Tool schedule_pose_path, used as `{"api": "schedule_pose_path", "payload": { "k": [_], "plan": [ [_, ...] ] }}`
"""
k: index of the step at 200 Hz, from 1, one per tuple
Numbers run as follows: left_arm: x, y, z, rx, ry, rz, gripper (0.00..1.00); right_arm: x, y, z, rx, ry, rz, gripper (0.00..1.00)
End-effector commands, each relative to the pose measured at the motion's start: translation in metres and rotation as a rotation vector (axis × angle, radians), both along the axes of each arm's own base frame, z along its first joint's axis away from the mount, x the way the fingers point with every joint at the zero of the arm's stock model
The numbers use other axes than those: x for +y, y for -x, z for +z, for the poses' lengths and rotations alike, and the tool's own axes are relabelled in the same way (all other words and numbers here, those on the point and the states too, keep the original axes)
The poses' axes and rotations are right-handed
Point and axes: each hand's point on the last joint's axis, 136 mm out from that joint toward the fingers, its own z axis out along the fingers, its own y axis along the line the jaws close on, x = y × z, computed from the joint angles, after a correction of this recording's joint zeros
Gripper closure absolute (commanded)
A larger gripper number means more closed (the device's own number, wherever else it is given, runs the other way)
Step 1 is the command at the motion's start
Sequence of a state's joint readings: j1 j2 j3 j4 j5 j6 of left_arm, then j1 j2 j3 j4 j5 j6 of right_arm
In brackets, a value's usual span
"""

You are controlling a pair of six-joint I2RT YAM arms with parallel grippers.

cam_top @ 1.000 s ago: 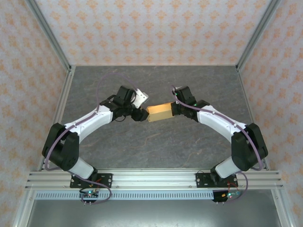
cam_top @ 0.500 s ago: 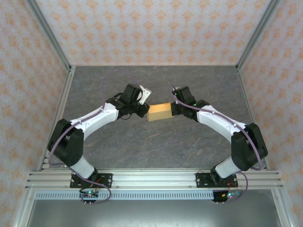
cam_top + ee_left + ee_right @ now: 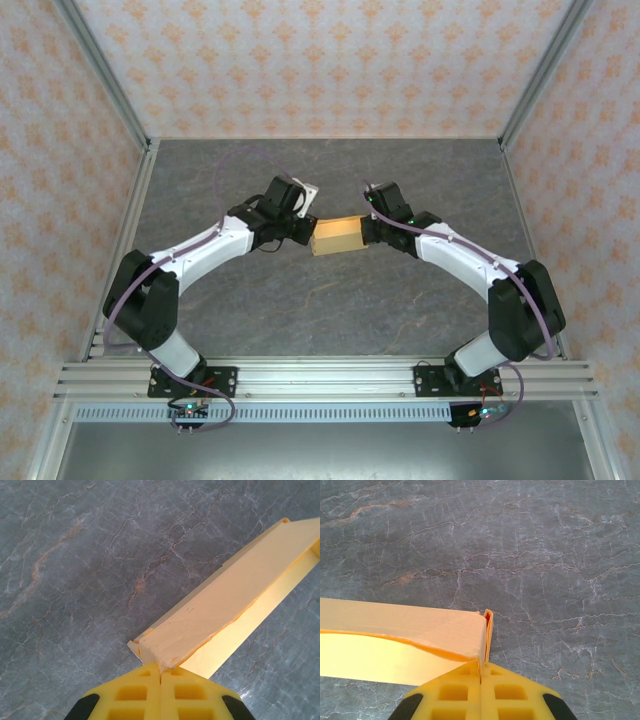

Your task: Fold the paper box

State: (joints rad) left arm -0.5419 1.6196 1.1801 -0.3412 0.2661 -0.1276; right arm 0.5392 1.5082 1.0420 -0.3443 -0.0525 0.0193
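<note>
Since a second ago the left arm has swung in toward the middle and its claw, then apart and short of the box, has closed on the box's left end. The right arm and the box have barely shifted.

The box [image 3: 337, 236] sits over the middle of the table [image 3: 300, 320], stretched between the two claws as an opened-up, long orange-yellow sleeve. Whether it touches the table or hangs just above it, I cannot tell.

The left claw [image 3: 160, 672] is clamped on the near corner of the box [image 3: 225, 605], its yellow fingers [image 3: 132, 695] pressed together with only the thickness of the board between them. That corner looks a little scuffed and bent. The right claw [image 3: 480, 667] is clamped the same way on the opposite end of the box [image 3: 405, 627], where a thin edge or flap stands up just ahead of the fingertips. In the overhead view the left claw [image 3: 300, 231] and right claw [image 3: 368, 230] face each other across the box.

By the look of it, this is thin, light paperboard: weight is no concern, but it should flex, spring back at the creases and dent or tear under a hard pinch. Its smooth face may slide out of a grip on so narrow an edge. The ends are the sensible holds, close to a fold line where the board is doubled and stiffer. Pulling the two claws apart risks tearing a flap, and pushing them together would buckle the sleeve.
</note>
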Motion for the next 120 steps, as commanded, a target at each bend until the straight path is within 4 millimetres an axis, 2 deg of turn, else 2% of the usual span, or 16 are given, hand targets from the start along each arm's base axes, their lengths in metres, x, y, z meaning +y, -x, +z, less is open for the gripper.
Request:
{"api": "schedule_pose_path", "payload": {
  "k": [1,120],
  "plan": [
    [-0.0047,-0.0044,0.0056,0.047,0.066,0.102,1.0,-0.0045,0.0066,-0.0053,0.023,0.021,-0.025,1.0],
    [-0.0099,-0.012,0.0056,0.136,0.265,0.336,1.0,-0.0048,0.0095,-0.0126,0.039,0.021,-0.037,1.0]
  ]
}}
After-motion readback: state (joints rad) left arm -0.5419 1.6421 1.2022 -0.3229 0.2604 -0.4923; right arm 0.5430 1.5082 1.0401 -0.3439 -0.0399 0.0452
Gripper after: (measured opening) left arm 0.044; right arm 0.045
